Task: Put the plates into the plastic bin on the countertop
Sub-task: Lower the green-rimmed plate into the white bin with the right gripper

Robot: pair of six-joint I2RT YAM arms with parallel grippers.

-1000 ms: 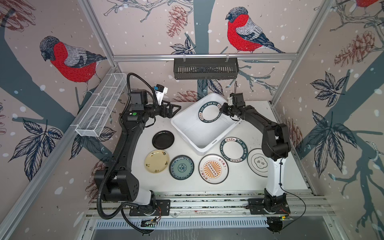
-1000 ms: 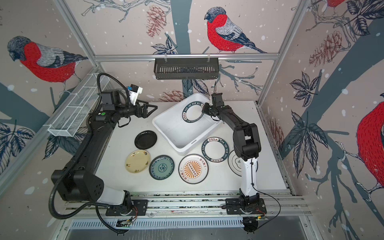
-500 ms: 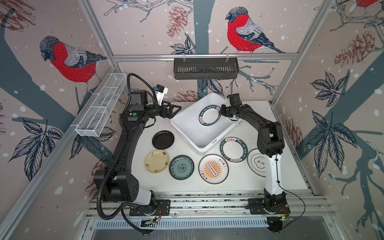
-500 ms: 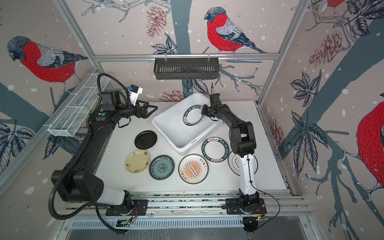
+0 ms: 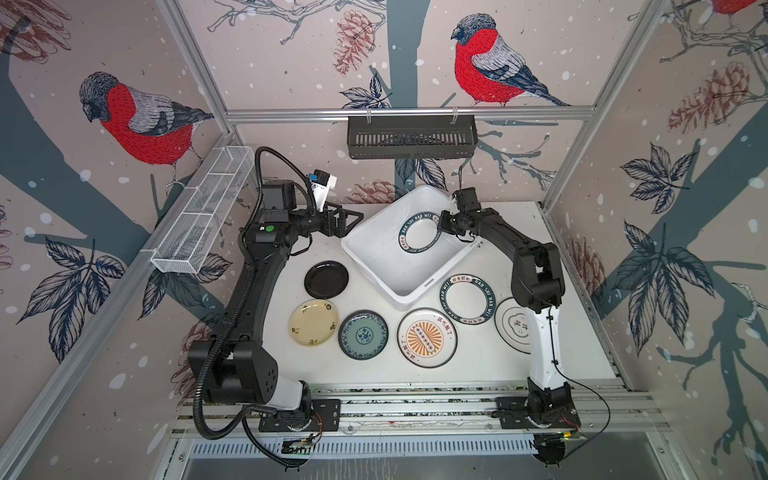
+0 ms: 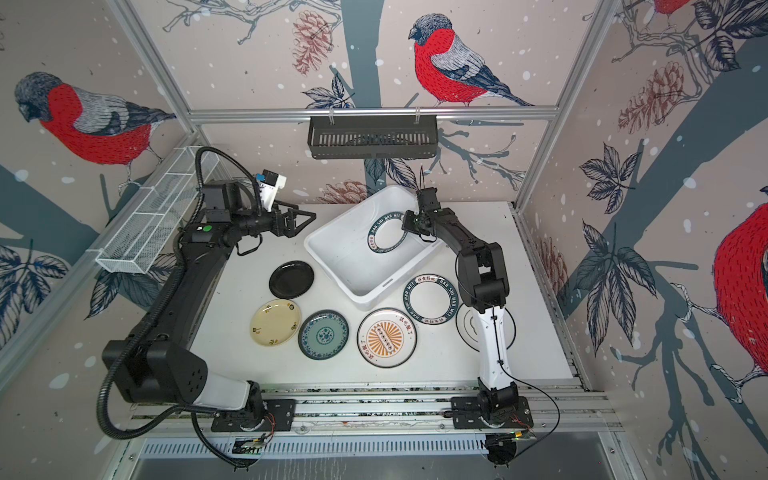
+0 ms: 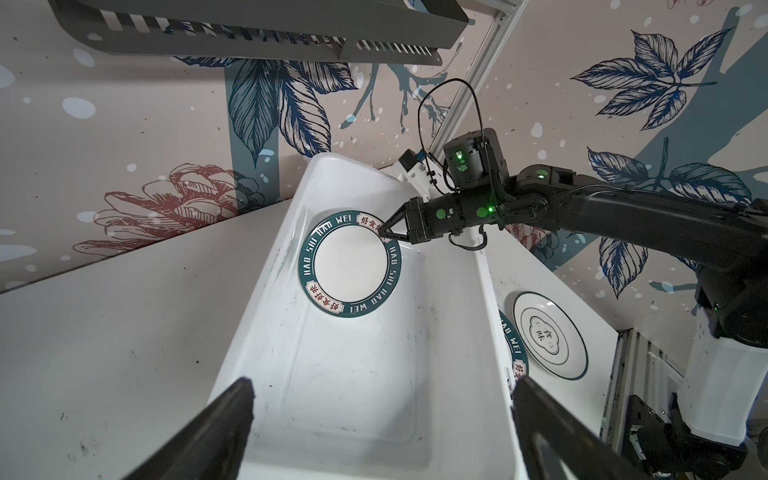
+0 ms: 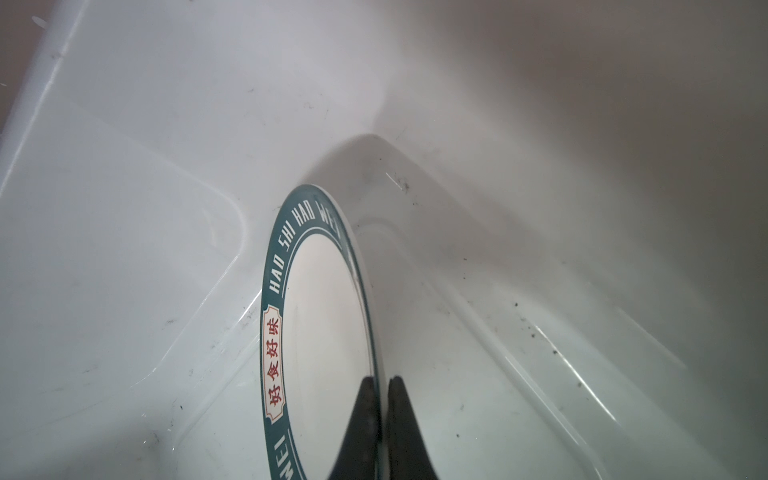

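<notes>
Presently plastic bin (image 5: 374, 257) holds green-lettered plate (image 5: 419, 232), right claw (image 5: 439, 226) clamping it; left claw (image 5: 352, 219) apart.

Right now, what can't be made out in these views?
- ringed plate: in both top views, the right arm covers part of it.
- held plate: whether its low edge touches the bin floor; no view shows the contact.
- right gripper: the right wrist view's bottom edge cuts off all but the fingertips.

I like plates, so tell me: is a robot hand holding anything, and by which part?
The right gripper pinches the green-lettered plate by its rim, inside the bin. The left gripper is open and holds nothing.
</notes>
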